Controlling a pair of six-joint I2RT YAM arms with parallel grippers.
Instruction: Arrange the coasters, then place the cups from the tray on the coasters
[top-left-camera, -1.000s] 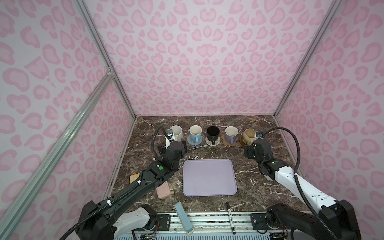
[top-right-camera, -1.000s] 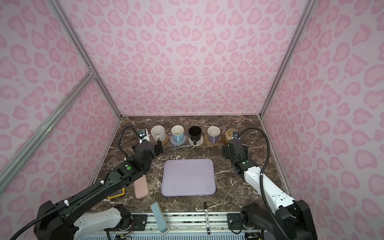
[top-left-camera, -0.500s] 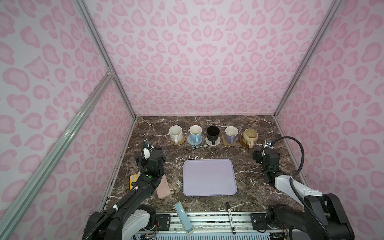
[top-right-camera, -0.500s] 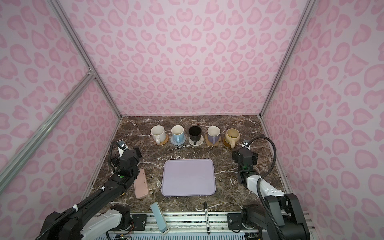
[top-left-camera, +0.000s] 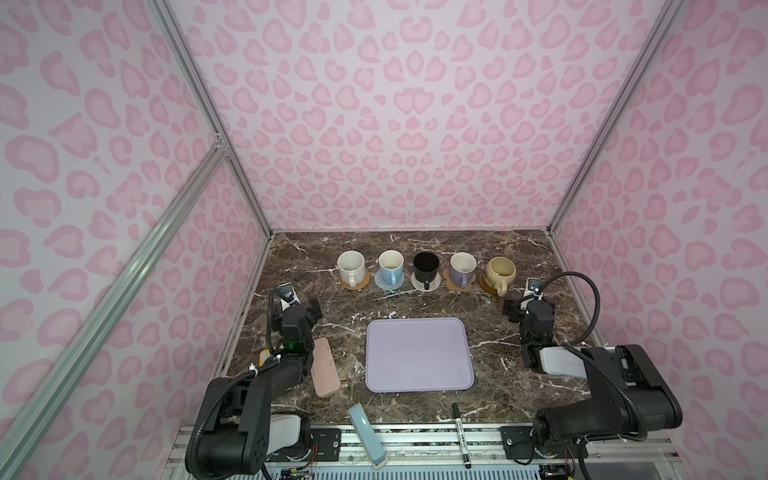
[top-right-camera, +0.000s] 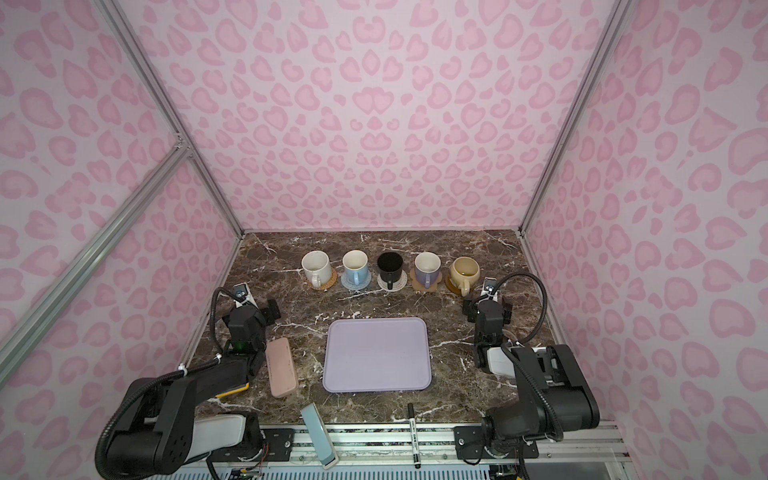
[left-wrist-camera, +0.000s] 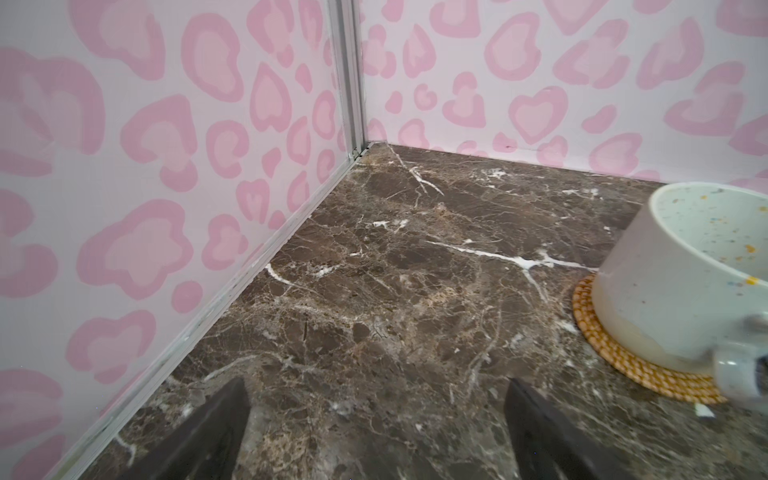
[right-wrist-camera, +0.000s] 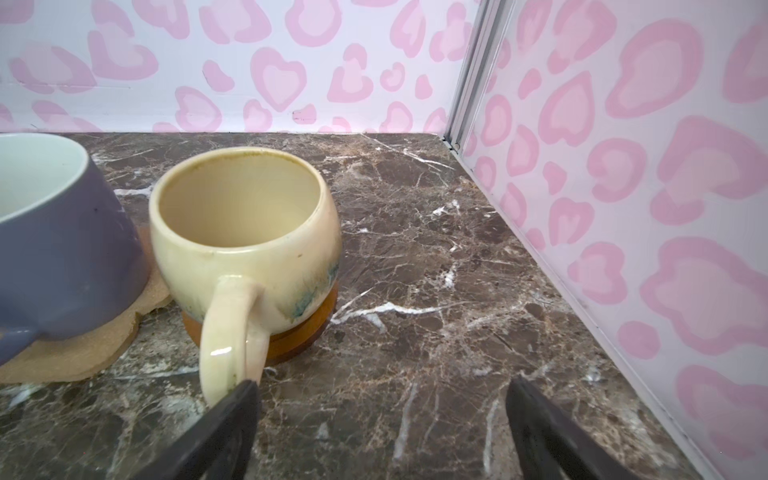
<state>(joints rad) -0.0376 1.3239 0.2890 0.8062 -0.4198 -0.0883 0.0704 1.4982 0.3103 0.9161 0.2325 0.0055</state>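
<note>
Change: Over the last second both arms drew back from the far row of mugs to the near sides of the table (top-left-camera: 494, 332).
Left gripper (left-wrist-camera: 376, 411): Stood wide open and empty over bare marble, left of the tray (top-left-camera: 417, 353), clear of the cream-white mug (top-left-camera: 351, 266).
Right gripper (right-wrist-camera: 382, 411): Also wide open and empty, right of the tray; the pale yellow mug (right-wrist-camera: 245, 232) sat just ahead, its handle close to one finger.
Cups: Five stood upright in a far row, left to right cream-white, light blue mug (top-left-camera: 390, 266), black mug (top-left-camera: 426, 266), lavender mug (top-left-camera: 462, 268) and pale yellow, handles facing near.
Coasters: One lay under each mug: rattan coaster (left-wrist-camera: 615, 353), grey-blue coaster (top-left-camera: 380, 282), cream coaster (top-left-camera: 417, 282), paw-shaped coaster (right-wrist-camera: 83, 353), brown disc (right-wrist-camera: 299, 336).
Tray: Lay bare in the middle of the table.
Meaning: With the arms withdrawn and nothing left on the tray, the task looked finished.
Materials: The mugs were glazed ceramic, the yellow one rounder with a streaked glaze and the cream-white one speckled inside. The rattan was coiled and ridged, the paw flat and matte tan, the disc smooth with a rim, and the tray smooth lavender with rounded corners.
</note>
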